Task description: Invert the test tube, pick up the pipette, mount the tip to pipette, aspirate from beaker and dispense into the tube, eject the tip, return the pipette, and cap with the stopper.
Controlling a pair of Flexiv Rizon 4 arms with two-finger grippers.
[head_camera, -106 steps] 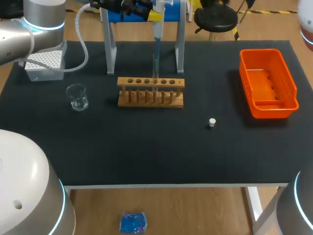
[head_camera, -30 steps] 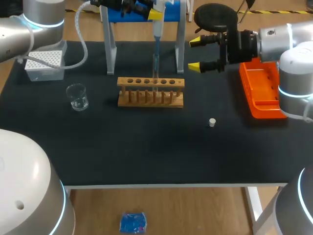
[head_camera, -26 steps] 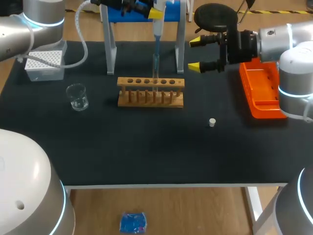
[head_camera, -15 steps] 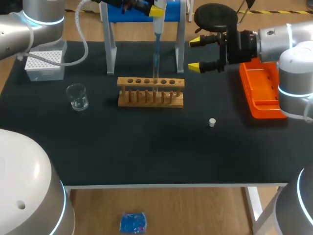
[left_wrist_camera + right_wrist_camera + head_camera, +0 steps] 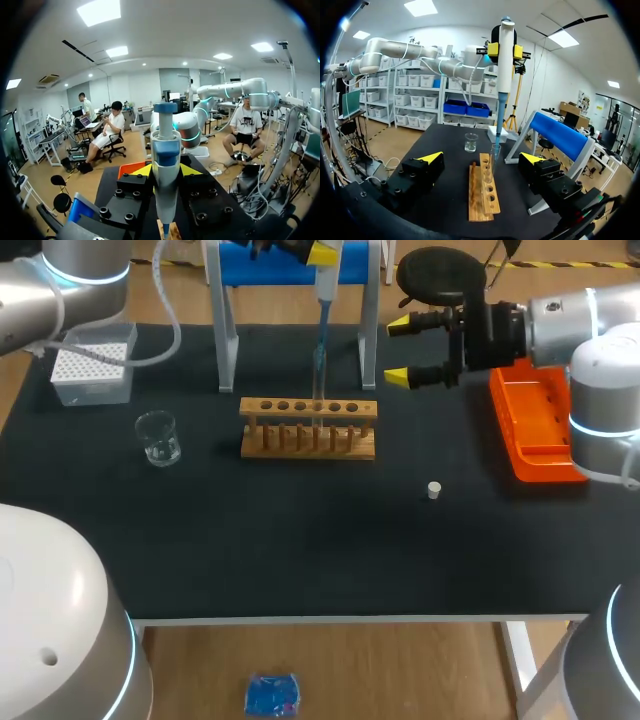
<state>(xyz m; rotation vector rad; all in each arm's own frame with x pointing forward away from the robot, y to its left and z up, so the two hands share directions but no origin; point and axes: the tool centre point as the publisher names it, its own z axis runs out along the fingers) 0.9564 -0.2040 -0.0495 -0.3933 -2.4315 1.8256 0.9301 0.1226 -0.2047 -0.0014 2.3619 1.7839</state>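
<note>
Gripping the pipette (image 5: pixel 504 65) upright, left claw (image 5: pixel 165 171) overhangs rack (image 5: pixel 308 426).

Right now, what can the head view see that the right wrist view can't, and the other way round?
Only the head view shows the orange bin and the small white stopper. Only the right wrist view shows the top end of the pipette, above where the left jaws clamp it. Both show the pipette's lower part, the wooden rack, the test tube standing in it, the glass beaker and the open right jaws.
</note>
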